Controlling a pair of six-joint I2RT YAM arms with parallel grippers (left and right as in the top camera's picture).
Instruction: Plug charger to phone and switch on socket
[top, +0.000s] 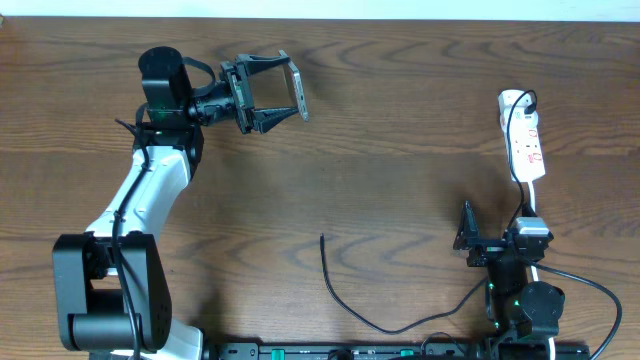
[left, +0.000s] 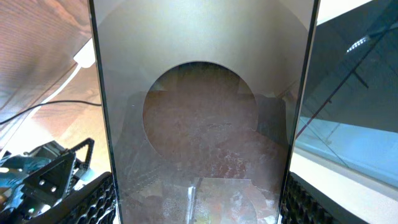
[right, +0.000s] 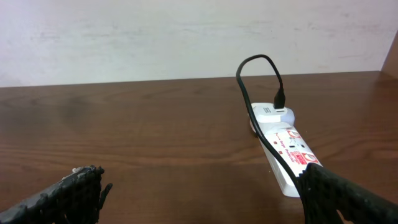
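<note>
My left gripper (top: 272, 95) is shut on the phone (top: 298, 92) and holds it on edge above the table's far left. In the left wrist view the phone's (left: 199, 93) glossy screen fills the space between the fingers (left: 199, 208). The socket (top: 525, 135), a white power strip with red marks, lies at the far right. The charger's black cable is plugged in at the strip's far end (right: 278, 99) and runs along it; its free tip (top: 322, 238) lies on the table near the front middle. My right gripper (top: 497, 240) is open and empty in front of the strip (right: 287, 149), fingers wide (right: 205, 202).
The charger cable curves across the front of the table (top: 400, 330) toward the right arm's base (top: 525, 310). The left arm's base (top: 224, 353) stands at the front left. A pale wall (right: 186, 37) rises behind the table.
</note>
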